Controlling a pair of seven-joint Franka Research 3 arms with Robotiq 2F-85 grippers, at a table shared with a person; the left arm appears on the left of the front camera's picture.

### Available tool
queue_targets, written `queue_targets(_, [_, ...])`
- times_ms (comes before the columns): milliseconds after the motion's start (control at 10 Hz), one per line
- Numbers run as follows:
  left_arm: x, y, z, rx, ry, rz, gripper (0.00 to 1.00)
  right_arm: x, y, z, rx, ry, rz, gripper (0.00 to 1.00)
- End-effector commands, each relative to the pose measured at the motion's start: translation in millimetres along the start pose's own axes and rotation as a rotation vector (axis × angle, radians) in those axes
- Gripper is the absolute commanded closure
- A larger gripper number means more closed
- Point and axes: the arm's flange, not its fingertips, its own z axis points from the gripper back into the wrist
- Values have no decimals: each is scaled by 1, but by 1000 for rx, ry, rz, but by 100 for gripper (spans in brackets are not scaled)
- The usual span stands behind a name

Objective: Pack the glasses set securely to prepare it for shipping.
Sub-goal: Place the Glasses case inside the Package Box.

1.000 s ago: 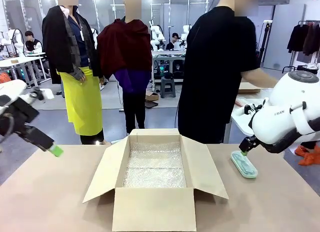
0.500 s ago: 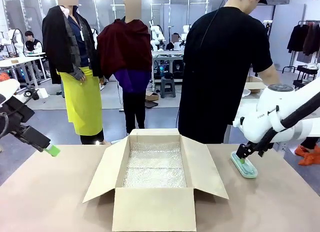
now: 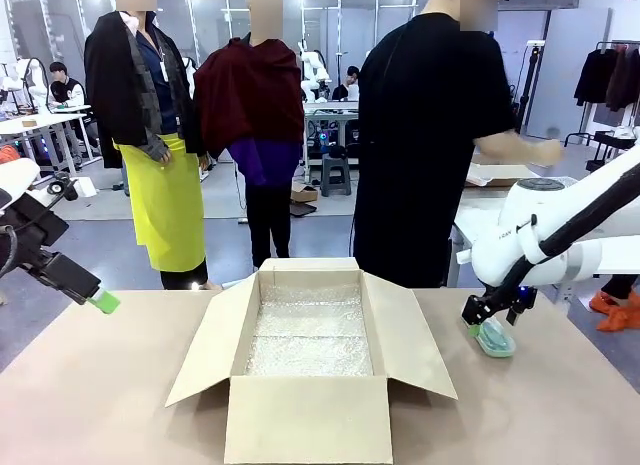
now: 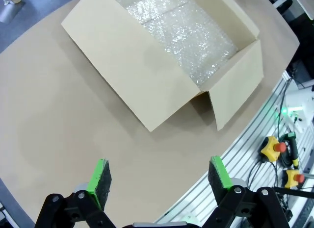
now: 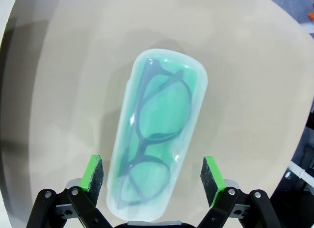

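A mint green glasses case (image 5: 154, 139) with a clear lid and dark frames inside lies flat on the table at the right (image 3: 495, 338). My right gripper (image 5: 153, 176) hangs just over it, open, one green pad on each side of the case's near end; in the front view the right gripper (image 3: 487, 319) covers the case's far end. Off the table's left edge, my left gripper (image 3: 98, 301) is held up in the air. In the left wrist view the left gripper (image 4: 159, 176) is open with nothing between its pads.
An open cardboard box (image 3: 310, 330) lined with bubble wrap stands mid-table, flaps spread out; it also appears in the left wrist view (image 4: 167, 56). A person in black (image 3: 430, 135) stands at the far side, turned toward a side table at the right.
My right gripper has come down and in over the mint green case, and now straddles its end. The person has straightened and turned to the right. The left arm barely moved.
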Motion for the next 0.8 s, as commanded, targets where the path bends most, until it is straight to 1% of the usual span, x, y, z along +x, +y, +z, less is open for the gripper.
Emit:
queue_targets(0, [1, 2, 1, -3, -14, -6, 0, 9, 0, -3, 40, 22, -39, 0])
queue_targets(200, [1, 2, 1, -3, -14, -6, 0, 13, -1, -15, 83, 40, -94, 0])
queue_targets(600, [1, 2, 1, -3, -14, -6, 0, 19, -4, -26, 113, 44, -112, 0])
queue_targets(700, [1, 2, 1, -3, -14, -6, 0, 20, -5, -26, 113, 47, -119, 13])
